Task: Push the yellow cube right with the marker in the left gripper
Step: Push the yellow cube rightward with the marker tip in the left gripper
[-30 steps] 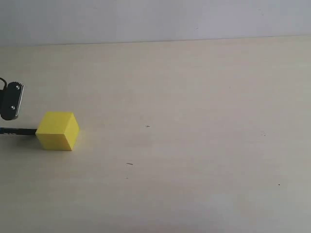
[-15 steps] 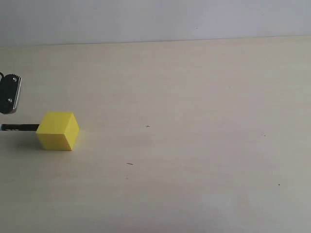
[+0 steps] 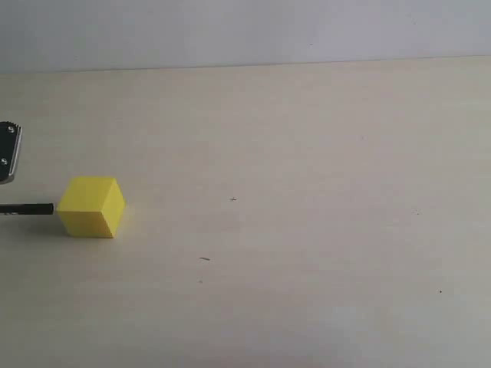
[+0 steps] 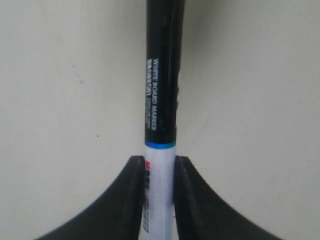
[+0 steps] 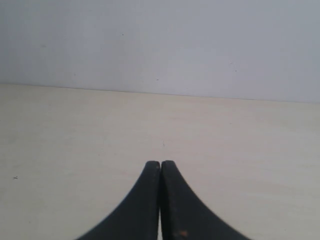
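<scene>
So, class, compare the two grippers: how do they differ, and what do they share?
The left gripper grips the marker; the right gripper holds nothing. The left gripper's jaws stand apart on either side of the white barrel; the right gripper's jaws meet with no gap. Both have black, curved jaws, and both are closed.

The marker (image 4: 161,100) carries white lettering printed lengthwise on its black cap: "WHITE BOARD MARKER". Smaller lines of print beside it are too blurred to read. Red and black characters on the white barrel are partly covered by the left gripper (image 4: 159,161) and are illegible.
</scene>
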`<action>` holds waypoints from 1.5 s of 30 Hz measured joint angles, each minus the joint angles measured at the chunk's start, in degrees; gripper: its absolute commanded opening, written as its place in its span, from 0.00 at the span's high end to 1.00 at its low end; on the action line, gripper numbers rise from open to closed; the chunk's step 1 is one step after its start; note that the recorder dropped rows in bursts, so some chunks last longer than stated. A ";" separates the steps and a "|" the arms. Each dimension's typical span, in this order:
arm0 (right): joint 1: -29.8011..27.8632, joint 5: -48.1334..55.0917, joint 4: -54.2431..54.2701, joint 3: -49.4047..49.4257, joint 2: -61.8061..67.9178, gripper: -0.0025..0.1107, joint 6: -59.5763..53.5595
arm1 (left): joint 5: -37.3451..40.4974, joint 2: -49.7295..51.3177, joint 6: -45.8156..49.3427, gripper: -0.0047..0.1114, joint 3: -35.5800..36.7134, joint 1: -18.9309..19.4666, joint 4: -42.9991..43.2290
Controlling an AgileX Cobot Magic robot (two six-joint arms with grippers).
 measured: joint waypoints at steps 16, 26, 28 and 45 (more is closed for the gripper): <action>0.00 0.00 0.00 0.00 0.00 0.98 0.00 | 3.65 0.00 -9.98 0.96 -0.14 -8.98 3.68; 0.00 0.00 0.00 0.00 0.00 0.98 0.00 | 0.02 0.00 -10.60 0.96 -0.14 -11.95 -2.15; 0.00 0.00 0.00 0.00 0.00 0.98 0.00 | -2.48 0.00 -10.94 0.96 -0.20 -14.60 -3.01; 0.00 0.00 0.00 0.00 0.00 0.98 0.00 | -6.11 0.00 -19.89 0.96 -0.29 -16.05 6.03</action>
